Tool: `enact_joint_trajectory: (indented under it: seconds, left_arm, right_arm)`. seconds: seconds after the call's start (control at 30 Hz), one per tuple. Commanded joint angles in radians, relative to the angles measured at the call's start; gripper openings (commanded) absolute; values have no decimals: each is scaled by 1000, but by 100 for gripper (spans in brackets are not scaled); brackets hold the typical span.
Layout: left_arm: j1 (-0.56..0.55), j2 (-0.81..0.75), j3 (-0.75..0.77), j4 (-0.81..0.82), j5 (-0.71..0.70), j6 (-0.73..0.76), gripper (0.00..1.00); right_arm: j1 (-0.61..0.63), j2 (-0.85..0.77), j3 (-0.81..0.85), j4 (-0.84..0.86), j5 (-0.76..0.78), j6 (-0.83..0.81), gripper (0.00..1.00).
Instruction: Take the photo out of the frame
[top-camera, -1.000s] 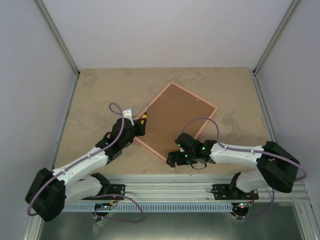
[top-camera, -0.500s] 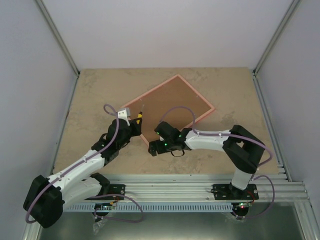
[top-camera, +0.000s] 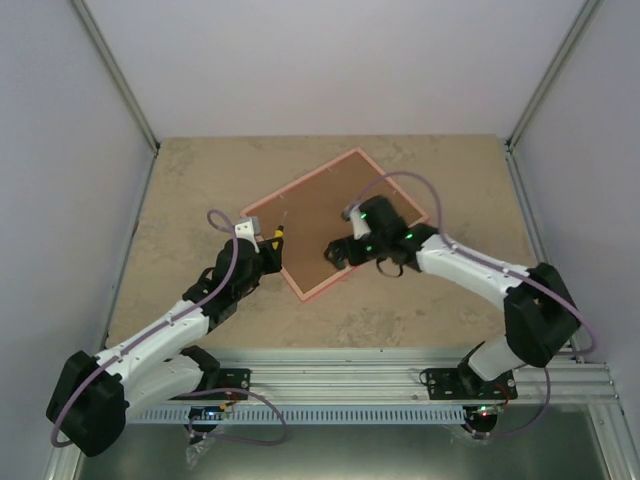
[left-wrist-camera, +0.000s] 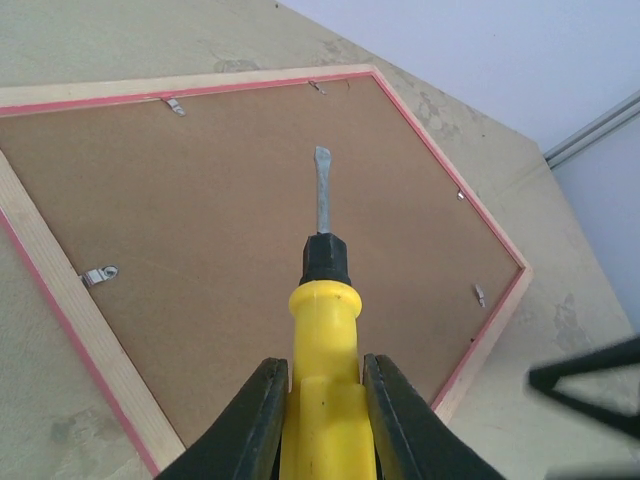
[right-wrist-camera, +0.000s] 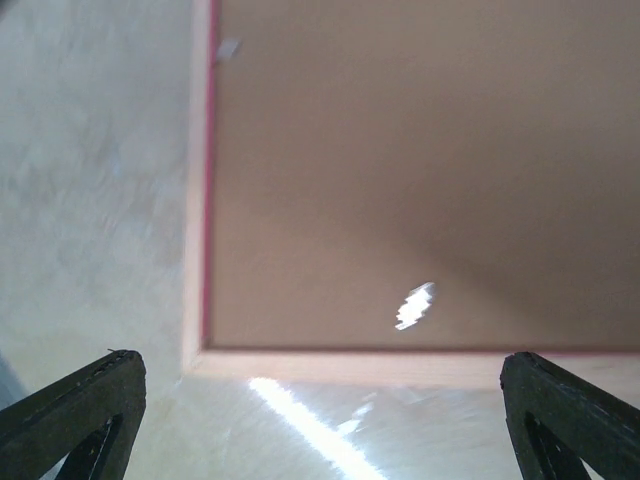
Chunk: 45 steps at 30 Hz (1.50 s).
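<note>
On the counter (top-camera: 180, 200) you have the frame (top-camera: 302, 182) lying back-up, turned like a diamond toward the far side. Its brown backing board (top-camera: 320, 215) faces up, the photo hidden. Your right end effector (right-wrist-camera: 320, 385) hangs spread wide over the frame's near-right edge, empty. Your left end effector (left-wrist-camera: 325, 385) is clenched on a yellow screwdriver (left-wrist-camera: 322, 290), its blade over the board's left part, with small metal clips (left-wrist-camera: 100, 274) along the rim.

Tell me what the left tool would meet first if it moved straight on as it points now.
Probably the backing board in the frame: the left tool is shut on a yellow screwdriver whose blade points over it. The blade tip would touch first; its height above the board is unclear.
</note>
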Motion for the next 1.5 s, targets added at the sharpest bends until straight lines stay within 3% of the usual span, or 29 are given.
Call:
enact_joint_trajectory:
  seconds: [0.0,0.27,0.53,0.77,1.0,1.47]
  left_arm:
    - [6,6,-3,30,7,11,0]
    - [5,13,-8,51,30,14,0]
    - [6,45,8,68,54,28,0]
    - [6,47,16,66,55,43,0]
    - [6,61,19,79,85,52,0]
    - [5,80,23,101,154,57,0]
  right_arm:
    - [-197,-46,9,27,-51,-160,98]
    - [-570,127,76,136,-185,-282,98]
    - [-713,373,288,155,-225,-352,98]
    - [-755,580,476,67,-305,-395,98]
    - [-753,616,481,45,-368,-396,98]
    - [-681,459,187,131,-379,-342,95]
